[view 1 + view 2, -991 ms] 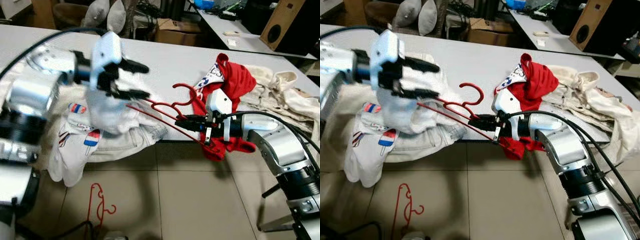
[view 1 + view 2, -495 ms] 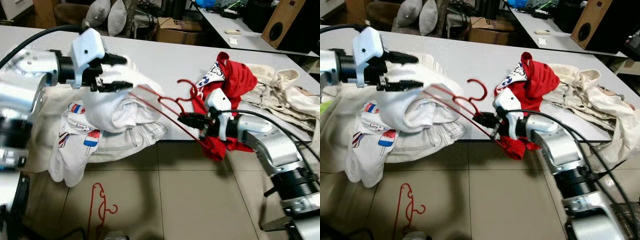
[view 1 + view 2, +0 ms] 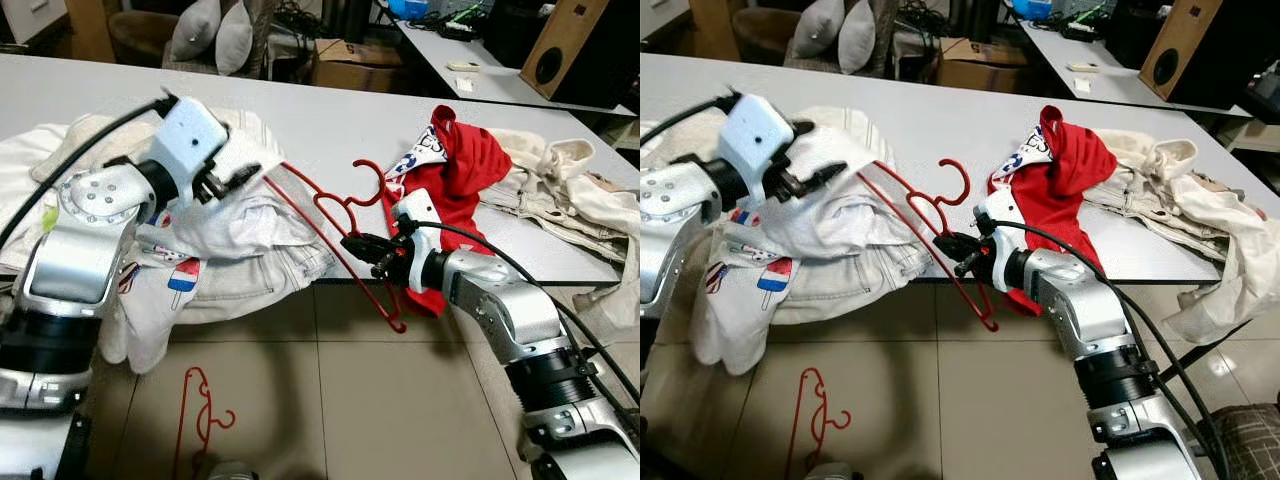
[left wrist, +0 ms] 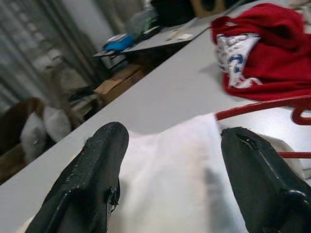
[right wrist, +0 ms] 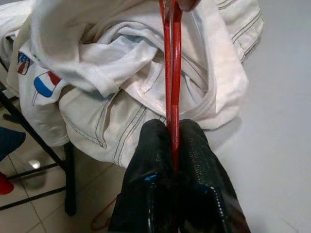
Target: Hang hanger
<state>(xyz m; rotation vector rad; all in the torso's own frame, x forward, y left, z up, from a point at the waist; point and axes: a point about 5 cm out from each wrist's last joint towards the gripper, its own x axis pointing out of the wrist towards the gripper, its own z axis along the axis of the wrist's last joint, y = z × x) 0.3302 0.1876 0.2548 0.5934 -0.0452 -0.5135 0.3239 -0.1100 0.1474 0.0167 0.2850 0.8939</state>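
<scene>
On the left, the left gripper [image 4: 167, 179] is spread wide over the white garment [image 3: 235, 210] heaped on the grey table [image 3: 300, 120], gripping nothing. A red hanger [image 3: 335, 225] slants from that cloth out past the table edge, where the right gripper [image 5: 172, 145] pinches its wire tight, beside a red shirt [image 3: 455, 170].

white garment [image 3: 240, 215] hides the red hanger's [image 3: 335, 215] far end.
</scene>
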